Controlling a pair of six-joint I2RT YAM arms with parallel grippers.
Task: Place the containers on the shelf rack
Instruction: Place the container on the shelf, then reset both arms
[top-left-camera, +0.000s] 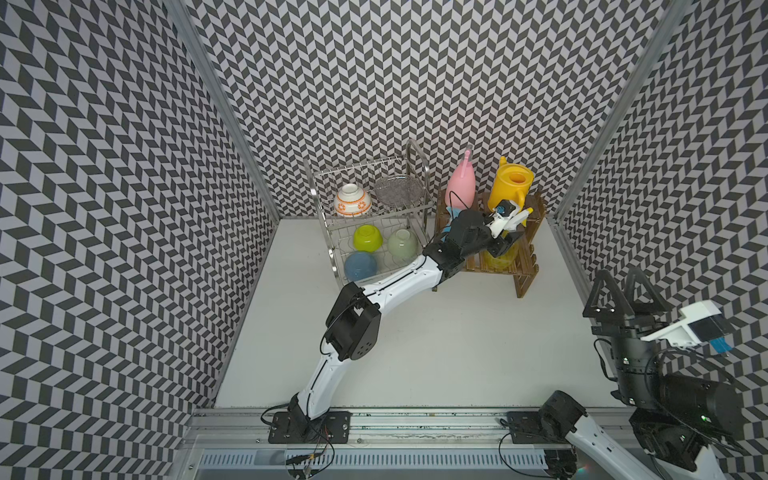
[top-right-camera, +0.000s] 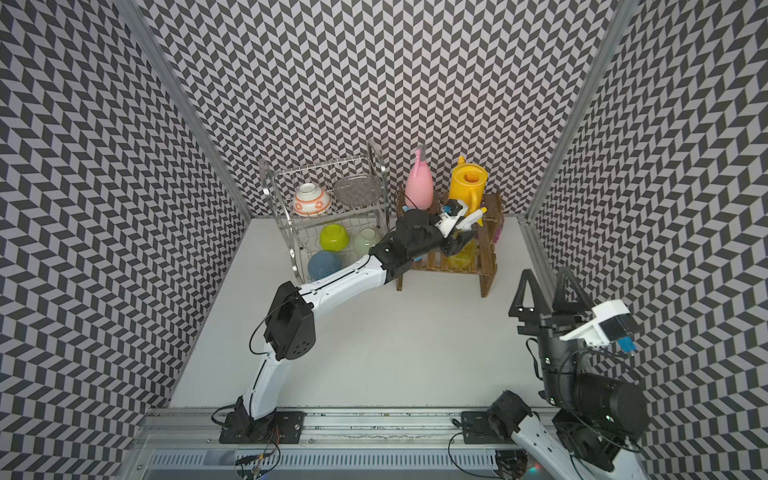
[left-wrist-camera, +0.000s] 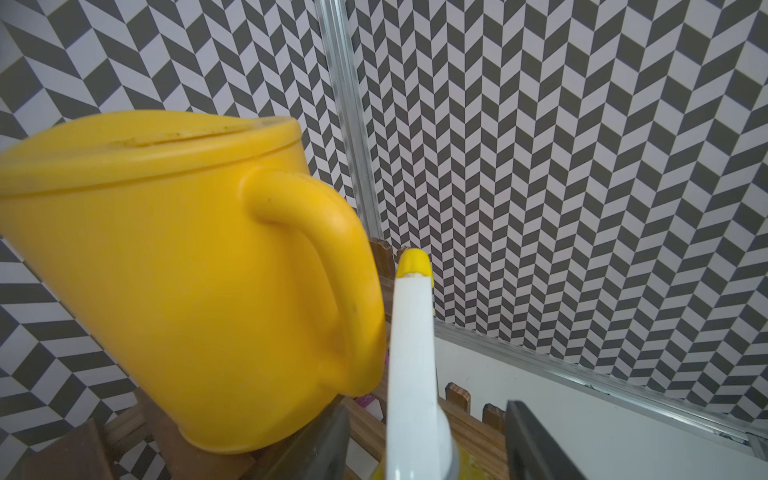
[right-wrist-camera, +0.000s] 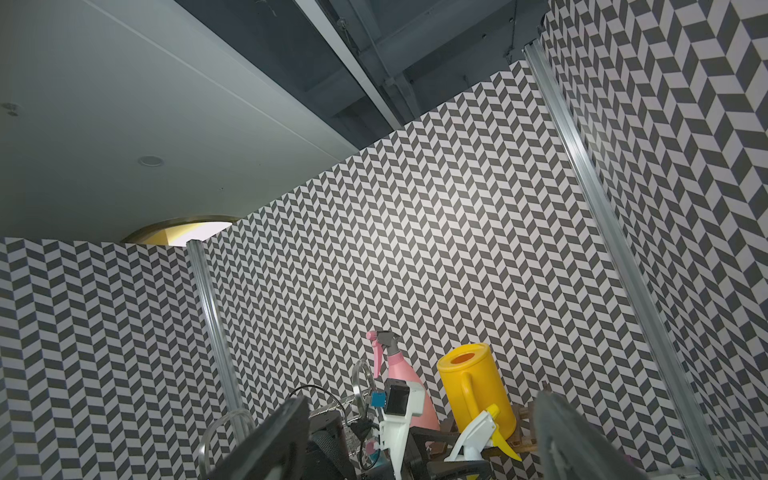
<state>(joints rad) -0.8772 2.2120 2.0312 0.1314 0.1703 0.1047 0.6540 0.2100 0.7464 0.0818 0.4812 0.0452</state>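
Observation:
The shelf rack (top-left-camera: 525, 270) (top-right-camera: 486, 274) (left-wrist-camera: 469, 424) stands at the back right. On its upper step stand the pink spray bottle (top-left-camera: 461, 187) (right-wrist-camera: 401, 374) and the yellow watering can (top-left-camera: 509, 185) (left-wrist-camera: 166, 270) (right-wrist-camera: 473, 382). The translucent yellow spray bottle (top-left-camera: 500, 259) stands upright on the lower step, its white head (left-wrist-camera: 411, 353) between the fingers of my left gripper (top-left-camera: 505, 245) (top-right-camera: 461, 243) (left-wrist-camera: 426, 405). The jaws are open, with a gap on each side. A sliver of the blue bottle (top-left-camera: 452, 214) shows behind the left wrist. My right gripper (top-left-camera: 619, 272) (top-right-camera: 545, 272) (right-wrist-camera: 419, 407) is raised at the front right, open and holding nothing.
A metal wire dish rack (top-left-camera: 328, 232) with several upturned bowls and a plate stands just left of the shelf rack, close to my left forearm. Patterned walls close in the back and both sides. The watering can's handle is very near the left gripper.

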